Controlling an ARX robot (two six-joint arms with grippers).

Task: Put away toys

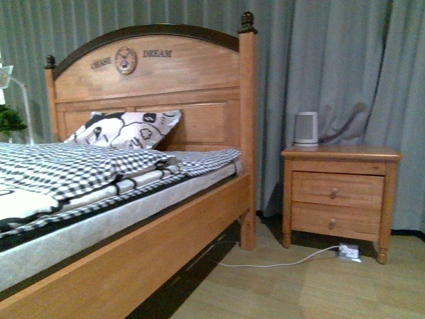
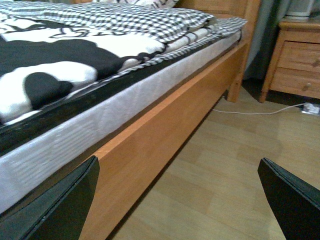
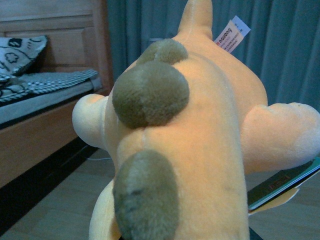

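An orange-yellow plush toy with olive-brown spots and a white label fills the right wrist view, held up in the air. My right gripper is shut on it, its fingers hidden behind the plush body. The left gripper hangs open over the wooden floor beside the bed frame, with its two black fingers wide apart and nothing between them. Neither arm nor the toy shows in the front view.
A wooden bed with checked bedding and a black-and-white pillow takes up the left. A two-drawer nightstand with a white device stands to its right before grey curtains. A white cable and power strip lie on the floor.
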